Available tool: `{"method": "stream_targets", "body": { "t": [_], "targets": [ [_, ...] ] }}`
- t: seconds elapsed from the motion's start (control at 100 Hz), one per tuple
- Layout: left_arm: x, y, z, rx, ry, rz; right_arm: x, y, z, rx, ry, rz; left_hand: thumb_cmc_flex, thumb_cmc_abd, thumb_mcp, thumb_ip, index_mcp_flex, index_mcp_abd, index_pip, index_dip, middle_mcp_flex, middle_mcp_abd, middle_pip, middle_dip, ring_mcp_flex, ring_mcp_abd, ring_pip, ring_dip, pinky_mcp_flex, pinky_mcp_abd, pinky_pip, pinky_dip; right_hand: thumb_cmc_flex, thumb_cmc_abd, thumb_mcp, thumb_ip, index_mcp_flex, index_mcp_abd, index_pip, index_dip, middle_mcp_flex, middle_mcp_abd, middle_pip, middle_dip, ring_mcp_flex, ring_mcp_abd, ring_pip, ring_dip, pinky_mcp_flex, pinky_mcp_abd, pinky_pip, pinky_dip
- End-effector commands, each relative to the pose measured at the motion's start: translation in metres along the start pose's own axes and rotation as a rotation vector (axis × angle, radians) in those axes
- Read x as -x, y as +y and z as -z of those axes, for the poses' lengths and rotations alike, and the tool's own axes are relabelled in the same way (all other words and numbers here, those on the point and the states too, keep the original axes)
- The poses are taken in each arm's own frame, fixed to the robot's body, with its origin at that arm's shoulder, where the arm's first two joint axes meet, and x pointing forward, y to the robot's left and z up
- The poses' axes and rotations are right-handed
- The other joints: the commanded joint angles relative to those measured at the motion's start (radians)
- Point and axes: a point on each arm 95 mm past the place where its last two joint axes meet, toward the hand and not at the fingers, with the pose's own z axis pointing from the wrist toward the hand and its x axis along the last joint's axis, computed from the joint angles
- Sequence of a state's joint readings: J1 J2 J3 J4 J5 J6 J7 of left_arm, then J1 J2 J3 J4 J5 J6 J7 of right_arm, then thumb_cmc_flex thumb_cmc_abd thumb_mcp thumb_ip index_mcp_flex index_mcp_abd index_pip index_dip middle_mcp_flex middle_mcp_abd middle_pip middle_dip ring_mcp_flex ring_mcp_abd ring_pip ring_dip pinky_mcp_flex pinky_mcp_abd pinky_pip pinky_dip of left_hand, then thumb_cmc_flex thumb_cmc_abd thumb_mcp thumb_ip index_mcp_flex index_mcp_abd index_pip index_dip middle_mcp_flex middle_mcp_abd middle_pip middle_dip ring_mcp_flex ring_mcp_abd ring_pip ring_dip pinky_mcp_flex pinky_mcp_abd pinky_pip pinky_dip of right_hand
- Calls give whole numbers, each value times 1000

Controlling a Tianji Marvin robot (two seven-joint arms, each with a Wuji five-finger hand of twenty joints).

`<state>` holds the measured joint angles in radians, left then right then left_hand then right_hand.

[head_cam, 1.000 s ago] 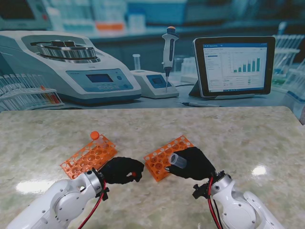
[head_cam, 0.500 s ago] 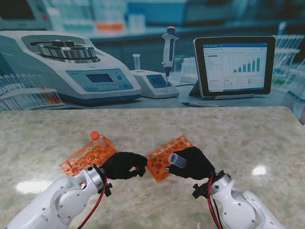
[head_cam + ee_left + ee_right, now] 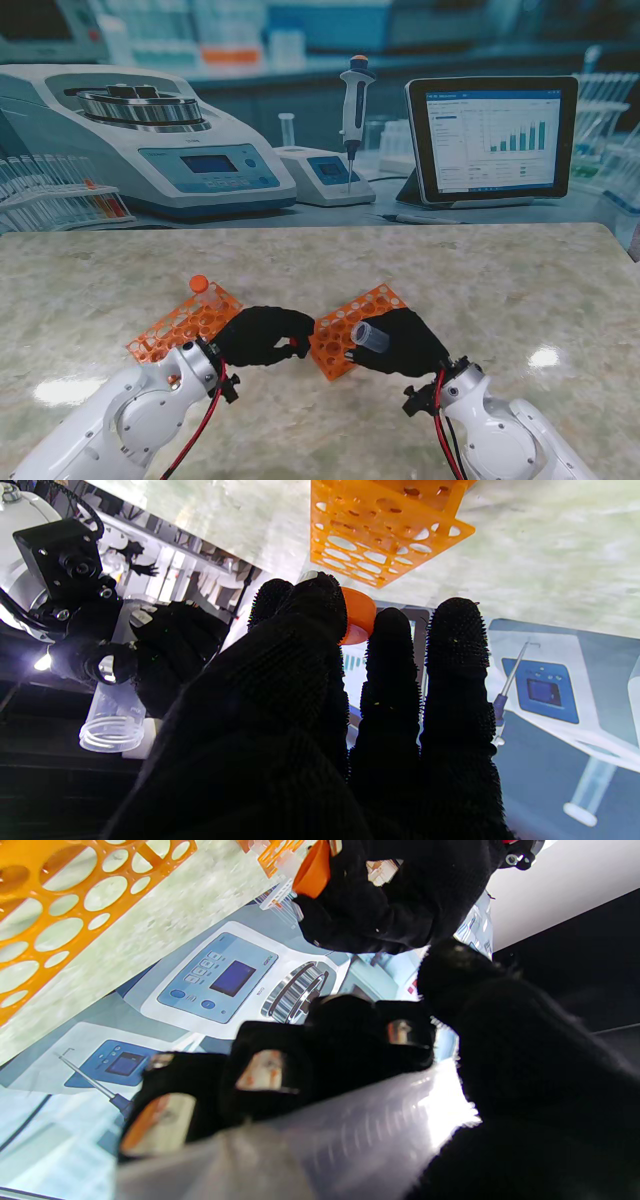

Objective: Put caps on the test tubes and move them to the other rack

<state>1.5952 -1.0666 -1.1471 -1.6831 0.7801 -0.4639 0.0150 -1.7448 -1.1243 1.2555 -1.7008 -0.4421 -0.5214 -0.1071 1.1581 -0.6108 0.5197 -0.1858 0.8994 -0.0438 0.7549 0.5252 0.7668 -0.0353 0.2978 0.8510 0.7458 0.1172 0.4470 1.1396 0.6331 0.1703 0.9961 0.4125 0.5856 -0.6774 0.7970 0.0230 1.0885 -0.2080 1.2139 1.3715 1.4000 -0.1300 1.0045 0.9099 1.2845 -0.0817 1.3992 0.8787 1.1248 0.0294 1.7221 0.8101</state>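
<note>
Fingertips (image 3: pixel 320 600) pinch orange cap (image 3: pixel 357 615) — open tube (image 3: pixel 370 336) just beside.

Tablet (image 3: pixel 491 140): a bar chart and small lines of words, too small to read.
Big machine (image 3: pixel 150 140): a blue screen and buttons at 10 o'clock in the stand's view, nothing readable.
Same machine's panel (image 3: pixel 216 977): one tiny word beside the screen, too blurred to read.
Small box with screen (image 3: pixel 322 172): no words that can be read.
</note>
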Motion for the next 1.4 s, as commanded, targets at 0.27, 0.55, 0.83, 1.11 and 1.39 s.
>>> {"method": "stream_targets", "body": {
  "t": [0.27,0.55,0.83,1.11,1.39],
  "targets": [
    [-14,-14,-12,-66,37,7,2,-5,0,-19,-15,-12,133,43,123,62,6,21,29,12,41,30,52,52,35,-68,0,24,1,17,-16,-9,49,21,-11,-23,15,-45,59,42,41,-5,2,22,37,-90,211,73,76,-86,286,26],
    [-17,-21,-15,-123,45,33,3,-6,-1,-34,-18,-14,133,43,121,63,8,19,31,13,42,30,52,53,37,-70,-2,23,1,17,-17,-8,50,22,-12,-23,15,-45,59,42,41,-5,2,22,37,-90,211,73,76,-86,286,26],
    [-20,-24,-20,-171,60,88,4,-7,-2,-40,-19,-16,133,44,120,63,7,20,34,15,42,31,51,53,38,-68,-3,22,1,19,-13,-3,50,22,-13,-23,15,-45,59,42,41,-3,2,22,37,-90,211,73,76,-86,286,26],
    [-26,-29,-24,-204,84,108,5,-9,-6,-61,-25,-20,133,43,121,63,8,22,34,15,41,33,50,53,37,-67,-4,24,0,18,-14,-2,50,22,-13,-23,15,-45,59,42,41,-4,2,22,37,-90,211,73,76,-86,286,26],
    [-34,-32,-22,-243,112,116,5,-10,-6,-64,-30,-19,133,46,120,63,6,20,33,15,41,32,49,53,38,-68,-4,24,1,19,-13,0,50,23,-14,-23,15,-45,59,42,41,-4,1,22,37,-90,211,73,76,-86,286,26]
  ]
}}
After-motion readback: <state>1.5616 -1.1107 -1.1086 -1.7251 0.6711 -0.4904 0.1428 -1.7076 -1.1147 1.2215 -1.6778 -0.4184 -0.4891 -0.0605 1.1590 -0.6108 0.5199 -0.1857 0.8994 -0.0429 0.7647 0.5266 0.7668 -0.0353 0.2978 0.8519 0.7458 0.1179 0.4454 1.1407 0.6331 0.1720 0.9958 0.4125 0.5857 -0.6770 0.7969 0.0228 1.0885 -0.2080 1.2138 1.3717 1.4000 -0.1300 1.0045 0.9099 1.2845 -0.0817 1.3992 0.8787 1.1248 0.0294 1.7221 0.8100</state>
